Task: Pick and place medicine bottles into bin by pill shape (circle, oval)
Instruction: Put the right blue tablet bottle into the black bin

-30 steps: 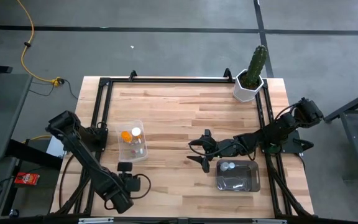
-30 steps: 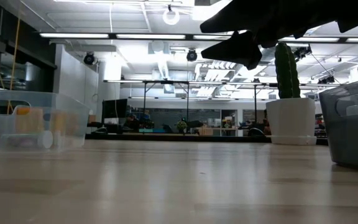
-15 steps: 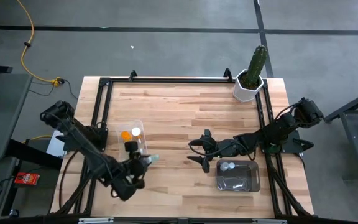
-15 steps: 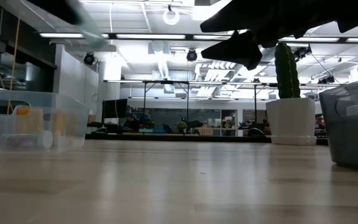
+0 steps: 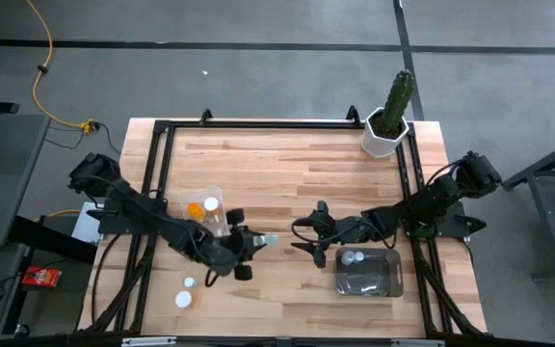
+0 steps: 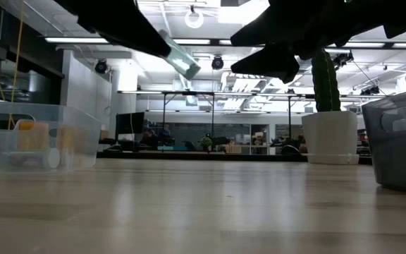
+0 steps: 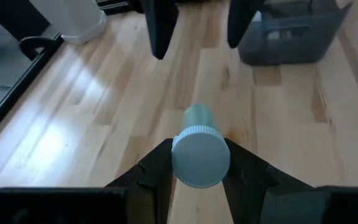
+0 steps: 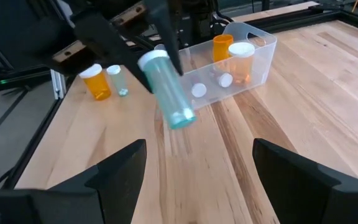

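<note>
Right wrist view: we've got the left gripper (image 8: 151,46) clamped on a pale green bottle (image 8: 165,88), mid-air btwn the clear bin (image 8: 253,53) & grey bin (image 5: 366,272). Right gripper (image 5: 308,234) waits wide open, empty. Looks like a handover, needs lining up w/ those fingers imo.

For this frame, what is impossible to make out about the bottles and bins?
- Pill shape in the held pale green bottle: no pills visible, all views.
- Grey bin contents: low view shows only its wall.
- Clear bin bottle count: left arm overlaps it, high view.
</note>
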Robot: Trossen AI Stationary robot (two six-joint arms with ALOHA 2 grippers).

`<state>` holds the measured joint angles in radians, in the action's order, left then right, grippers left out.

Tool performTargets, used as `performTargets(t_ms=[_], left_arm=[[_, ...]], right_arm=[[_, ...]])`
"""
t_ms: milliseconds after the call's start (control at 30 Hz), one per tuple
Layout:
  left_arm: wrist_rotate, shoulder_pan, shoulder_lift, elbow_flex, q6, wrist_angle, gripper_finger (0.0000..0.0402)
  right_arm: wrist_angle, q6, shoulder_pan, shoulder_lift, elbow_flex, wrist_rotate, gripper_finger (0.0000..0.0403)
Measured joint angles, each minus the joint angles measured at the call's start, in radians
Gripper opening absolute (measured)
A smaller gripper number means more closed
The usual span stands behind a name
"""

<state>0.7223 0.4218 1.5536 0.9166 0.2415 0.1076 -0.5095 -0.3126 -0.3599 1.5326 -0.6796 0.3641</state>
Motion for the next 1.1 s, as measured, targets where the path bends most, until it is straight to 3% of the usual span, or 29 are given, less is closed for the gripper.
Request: performTargets(t_ms=[267, 433, 667, 933, 1100], left_arm=[[-0.058, -0.011, -0.004, -0.183, -0.056, -0.399, 0.0105], [-0.087, -0.011, -0.077, -0.250, -0.047, -0.497, 0.0105], [-0.118, -0.021, -0.129, -0.353, -0.105, -0.806, 0.0107], [-0.140, -0.032, -0.129, -0.377, -0.078, -0.846, 0.0107], [-0.159, -0.032, -0.129, -0.376, -0.079, -0.864, 0.0108]], right_arm=[[0.005, 0.007, -0.001, 0.000, 0.000, -0.030, 0.0287], [-0.012, 0.034, -0.001, 0.001, 0.000, -0.039, 0.0287], [-0.287, 0.174, -0.001, 0.102, 0.000, -0.072, 0.0287], [-0.548, 0.256, 0.014, 0.213, 0.000, -0.041, 0.0287], [-0.600, 0.238, 0.032, 0.255, 0.000, -0.044, 0.0287]])
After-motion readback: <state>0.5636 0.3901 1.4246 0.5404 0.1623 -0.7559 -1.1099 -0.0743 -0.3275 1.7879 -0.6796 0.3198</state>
